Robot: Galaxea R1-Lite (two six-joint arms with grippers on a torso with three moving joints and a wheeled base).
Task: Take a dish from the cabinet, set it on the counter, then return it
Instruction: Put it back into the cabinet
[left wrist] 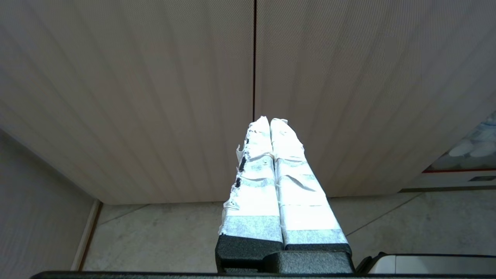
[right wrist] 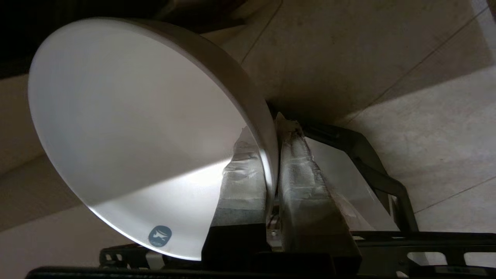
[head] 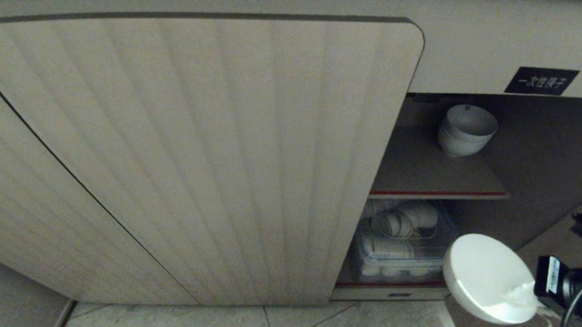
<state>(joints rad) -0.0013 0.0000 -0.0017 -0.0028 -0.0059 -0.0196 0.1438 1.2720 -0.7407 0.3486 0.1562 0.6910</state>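
Pinched by its rim in the right gripper (right wrist: 271,170), the bowl (head: 486,278) should be carried level, clear of the cabinet (head: 546,147) opening's edge.

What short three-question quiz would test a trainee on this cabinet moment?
1. True or false: the right gripper pinches the white bowl's rim.
2. Where are the other stacked bowls? A) upper shelf B) floor C) counter
3. The left gripper is ____ and holds nothing.

Key: 1 true; 2 A; 3 shut
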